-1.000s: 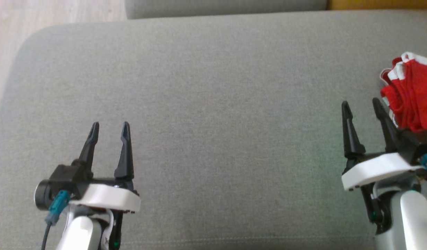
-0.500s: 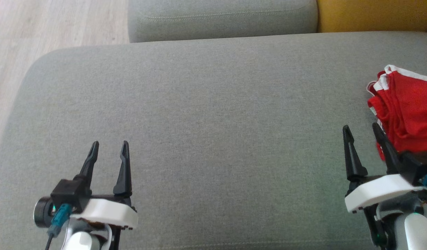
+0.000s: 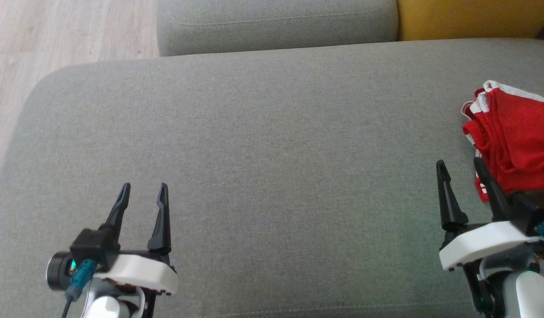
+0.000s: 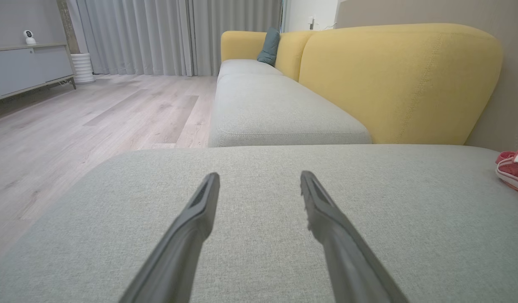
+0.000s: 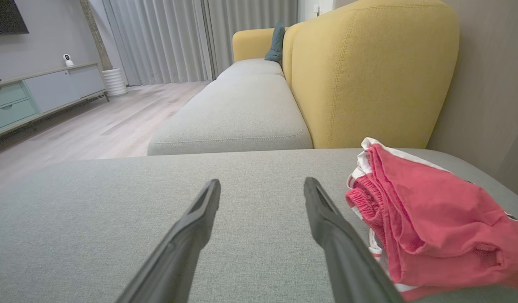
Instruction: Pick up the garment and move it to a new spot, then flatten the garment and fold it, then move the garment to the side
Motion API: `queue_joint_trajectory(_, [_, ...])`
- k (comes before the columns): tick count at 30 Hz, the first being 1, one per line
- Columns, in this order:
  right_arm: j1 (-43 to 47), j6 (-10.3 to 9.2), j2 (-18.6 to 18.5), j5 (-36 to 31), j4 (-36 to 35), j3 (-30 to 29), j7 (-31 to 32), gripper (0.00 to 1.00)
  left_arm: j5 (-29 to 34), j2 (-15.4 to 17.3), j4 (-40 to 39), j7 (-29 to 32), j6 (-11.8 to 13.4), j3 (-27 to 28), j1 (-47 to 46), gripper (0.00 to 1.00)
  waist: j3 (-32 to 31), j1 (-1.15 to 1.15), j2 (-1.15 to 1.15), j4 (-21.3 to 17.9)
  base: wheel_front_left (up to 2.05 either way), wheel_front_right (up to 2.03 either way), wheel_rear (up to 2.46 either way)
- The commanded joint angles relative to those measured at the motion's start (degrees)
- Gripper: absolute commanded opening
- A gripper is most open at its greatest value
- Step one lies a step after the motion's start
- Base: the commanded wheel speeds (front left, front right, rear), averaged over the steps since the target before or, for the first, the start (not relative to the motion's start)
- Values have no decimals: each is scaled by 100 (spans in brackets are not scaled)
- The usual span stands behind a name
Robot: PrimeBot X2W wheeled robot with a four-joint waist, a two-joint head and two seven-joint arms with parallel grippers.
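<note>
A red garment with white trim point(image 3: 515, 141) lies folded at the right edge of the grey cushion point(image 3: 263, 145). In the right wrist view the garment point(image 5: 427, 223) sits just right of my fingers. My right gripper point(image 3: 461, 164) hovers open over the cushion, its right finger beside the cloth's near edge, nothing between the fingers. My left gripper point(image 3: 144, 187) stands open and empty at the lower left, far from the garment. The left wrist view catches a sliver of the garment point(image 4: 515, 168) at its right border.
A second grey seat cushion point(image 3: 276, 22) lies beyond the one before me, with a yellow backrest point(image 3: 470, 17) at the far right. Wooden floor point(image 3: 55, 35) runs along the left. A sideboard point(image 5: 35, 92) and curtains point(image 5: 166, 38) stand far off.
The head camera tilted up, so the whole picture slid downward and more of the far cushion and yellow backrest came into view. Both grippers stayed open and hold nearly the same pose.
</note>
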Motion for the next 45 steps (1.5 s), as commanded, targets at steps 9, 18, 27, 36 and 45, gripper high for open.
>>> queue_joint_trajectory(9, [-135, -5, -21, 107, -245, 129, 18, 100, 6, 160, -138, -27, 86, 186, -269, 100, 29, 0, 0, 6, 0, 0, 0])
queue_joint_trajectory(18, [-148, -5, -20, 127, -239, 141, 26, 100, 4, 179, -126, -48, 129, 171, -306, 100, 41, 0, 0, 12, 0, 0, 0])
queue_joint_trajectory(27, [23, 0, 10, 183, 251, 37, 16, 0, -57, 14, 268, -1, 87, -82, 56, 0, 56, 0, 0, 31, 0, 0, 0])
queue_joint_trajectory(36, [-28, 0, -7, 816, 356, 24, 5, 0, -659, -13, 315, 109, -27, 45, 6, 0, 37, 0, 0, 32, 0, 0, 0])
queue_joint_trajectory(45, [-82, -1, -21, 1434, 465, 10, -7, 0, -1246, -47, 396, 220, -157, 173, -59, 0, 17, 0, 0, 34, 0, 0, 0])
